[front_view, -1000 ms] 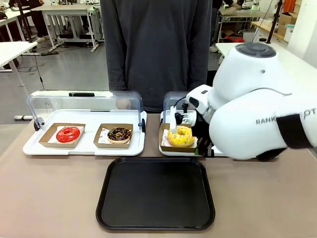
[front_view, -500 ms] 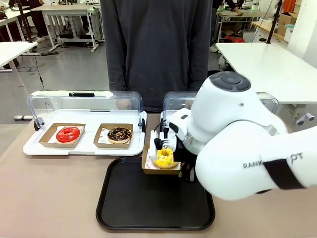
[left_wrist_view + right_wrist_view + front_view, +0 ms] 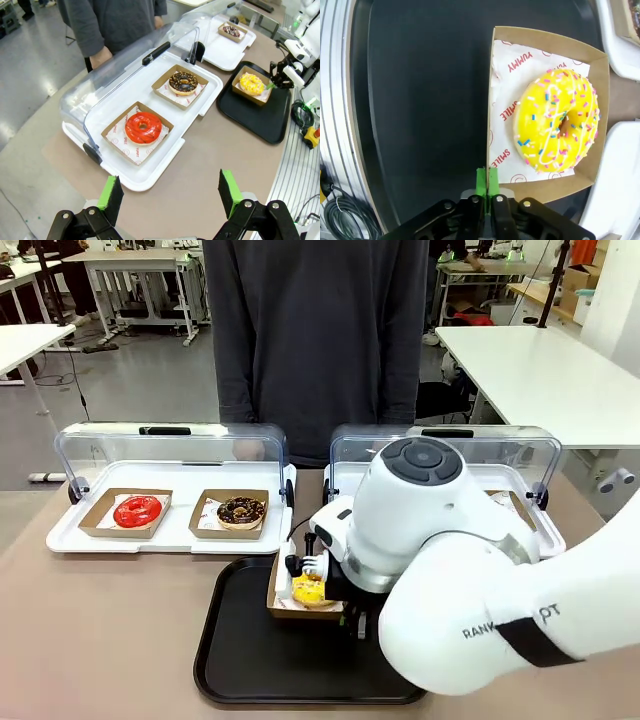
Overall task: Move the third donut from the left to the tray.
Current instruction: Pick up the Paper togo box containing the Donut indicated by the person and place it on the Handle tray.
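Observation:
The yellow-iced, sprinkled third donut sits in its brown cardboard holder. My right gripper is shut on the holder's rim, green pads pinching the cardboard edge. The holder hangs over or rests on the far middle of the black tray; whether it touches I cannot tell. My left gripper is open, off the table's left end, far from the donut.
A red donut and a chocolate donut sit in holders on the left white lidded tray. A second white lidded tray lies behind my right arm and holds another chocolate donut. A person stands across the table.
My right gripper has carried the holder with the yellow donut from the right white tray leftward and toward the robot, out over the black tray.

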You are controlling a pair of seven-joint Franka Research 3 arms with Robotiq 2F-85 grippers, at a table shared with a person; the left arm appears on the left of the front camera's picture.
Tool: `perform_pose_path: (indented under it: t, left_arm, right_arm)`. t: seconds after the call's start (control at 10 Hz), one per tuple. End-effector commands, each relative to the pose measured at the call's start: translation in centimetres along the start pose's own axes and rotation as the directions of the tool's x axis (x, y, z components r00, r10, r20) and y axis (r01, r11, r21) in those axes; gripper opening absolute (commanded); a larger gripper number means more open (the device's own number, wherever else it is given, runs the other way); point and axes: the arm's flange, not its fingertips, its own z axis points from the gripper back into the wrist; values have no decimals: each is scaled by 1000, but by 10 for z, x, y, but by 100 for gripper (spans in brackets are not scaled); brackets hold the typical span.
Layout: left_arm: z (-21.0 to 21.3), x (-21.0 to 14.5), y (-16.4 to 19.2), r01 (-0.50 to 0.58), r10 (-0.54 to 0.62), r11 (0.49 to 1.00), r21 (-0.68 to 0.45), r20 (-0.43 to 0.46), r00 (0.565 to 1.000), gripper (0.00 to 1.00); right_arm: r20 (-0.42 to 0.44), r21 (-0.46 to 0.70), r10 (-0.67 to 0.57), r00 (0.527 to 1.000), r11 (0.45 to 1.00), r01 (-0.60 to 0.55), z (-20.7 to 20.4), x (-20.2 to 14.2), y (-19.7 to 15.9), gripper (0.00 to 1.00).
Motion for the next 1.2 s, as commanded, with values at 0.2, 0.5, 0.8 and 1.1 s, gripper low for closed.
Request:
perform_pose_path:
  t: [0.2,0.5,0.8,1.1]
  left_arm:
    - [1,2,-2,6,-6,1000,-3,11,1000,100]
    - [1,2,-2,6,-6,1000,-3,11,1000,100]
    - [1,2,-2,6,-6,1000,-3,11,1000,100]
    - [1,2,-2,6,-6,1000,-3,11,1000,100]
  right_arm:
    - [-12,-29,-16,1000,999,16,-20,-11,24,0]
    - [-16,-11,-7,1000,1000,7,-20,-16,20,0]
    - [-12,-13,-21,1000,1000,20,-9,-21,15,100]
    - [15,-45,-49,999,998,50,25,-28,7,82]
